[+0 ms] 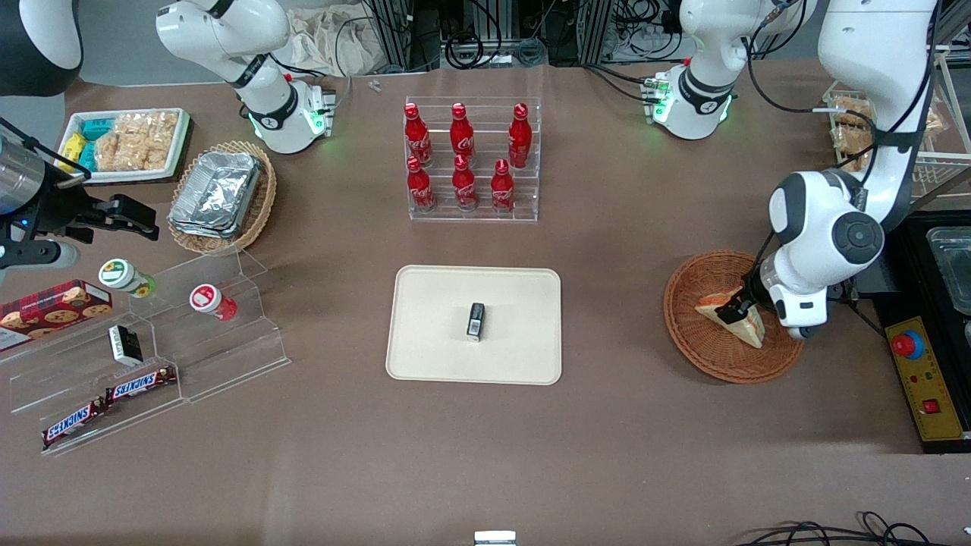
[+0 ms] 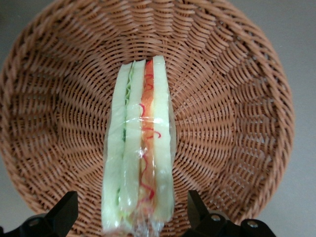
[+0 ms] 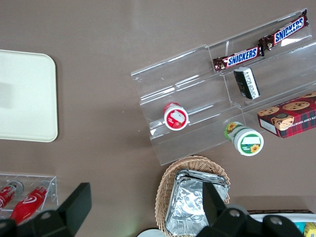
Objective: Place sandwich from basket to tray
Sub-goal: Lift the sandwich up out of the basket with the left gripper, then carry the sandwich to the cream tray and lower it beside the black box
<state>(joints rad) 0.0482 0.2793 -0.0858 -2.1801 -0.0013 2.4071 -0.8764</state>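
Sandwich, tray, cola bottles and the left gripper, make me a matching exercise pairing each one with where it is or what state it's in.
Things:
1. sandwich
2. tray
3. cola bottles
4. gripper

Descriptions:
A. standing in a clear tiered rack
B. lying in the reddish-brown basket
C. open, fingers either side of the sandwich
D. carries a small dark box

Pairs: 1-B, 2-D, 3-A, 4-C

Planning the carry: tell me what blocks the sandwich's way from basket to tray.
Nothing visible does. The gripper straddles the sandwich in the basket, fingers open; bare table lies before the tray, which holds a small dark box.
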